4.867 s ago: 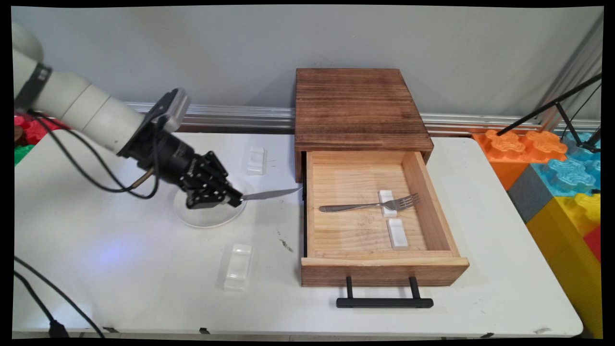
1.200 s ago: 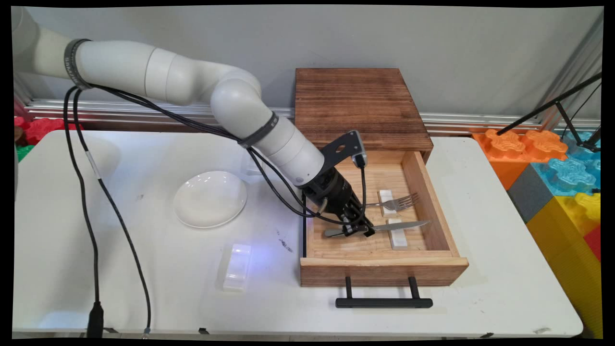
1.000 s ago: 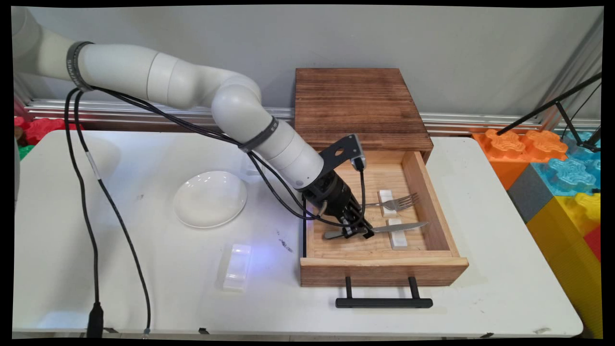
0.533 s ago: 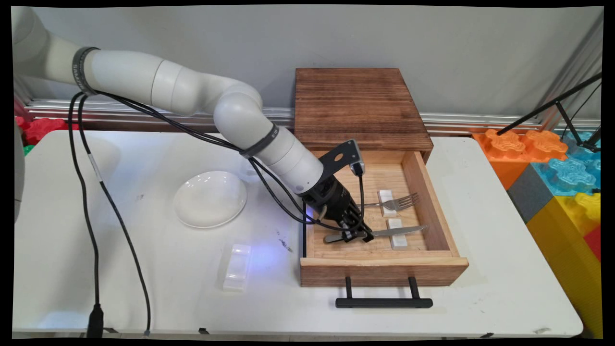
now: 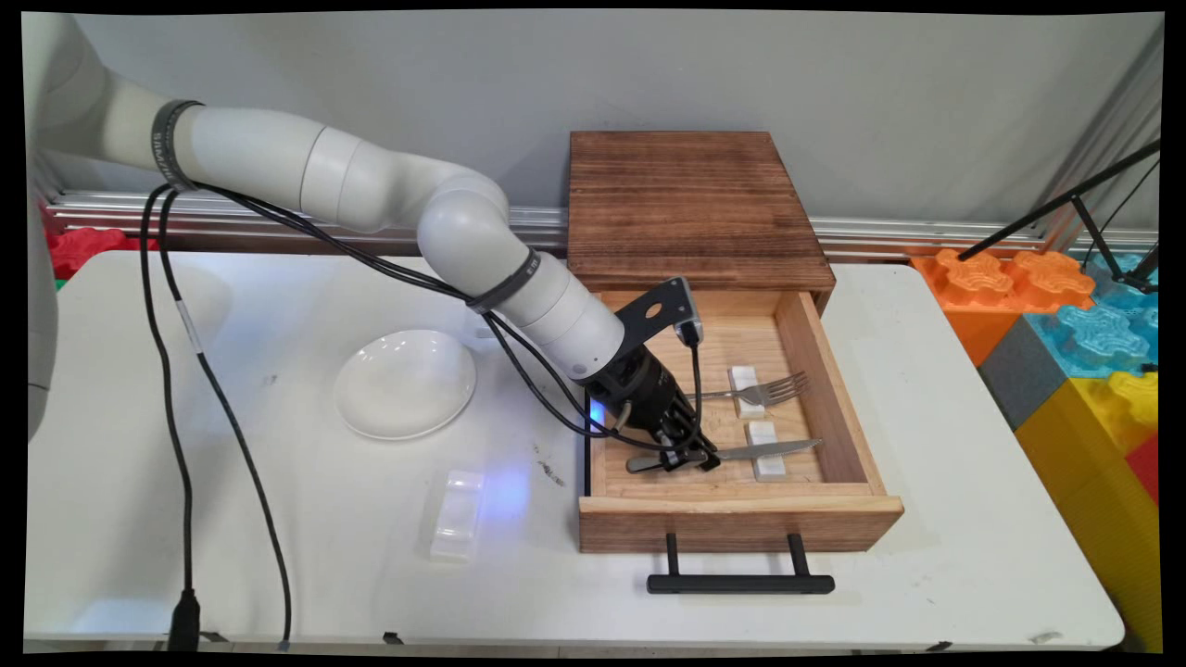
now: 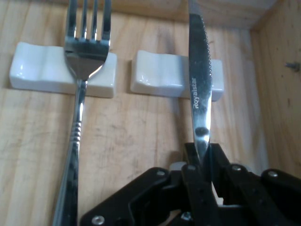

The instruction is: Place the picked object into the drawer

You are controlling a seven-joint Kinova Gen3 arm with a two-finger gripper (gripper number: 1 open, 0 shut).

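My gripper [image 5: 693, 454] [image 6: 201, 172] is shut on a steel table knife [image 5: 741, 452] [image 6: 199, 89], holding it by the handle inside the open wooden drawer [image 5: 741, 505]. The blade lies across a white ceramic rest [image 5: 765, 451] [image 6: 160, 74] in the drawer's near right part. Beside it, a fork [image 5: 755, 391] [image 6: 82, 70] rests with its tines on a second white rest [image 5: 746, 389] [image 6: 40, 70]. In the hand view the knife and the fork lie parallel on the drawer's pale floor.
The drawer sticks out of a dark wooden cabinet [image 5: 690, 208], its black handle [image 5: 739, 584] toward the table's near edge. A white plate [image 5: 405, 382] and a clear plastic rest [image 5: 458, 514] lie left of the drawer. Coloured foam blocks [image 5: 1066, 324] stand at the right.
The gripper carried the knife from above the plate into the drawer. Over the last second it lowered the knife until the blade came down on the near rest.
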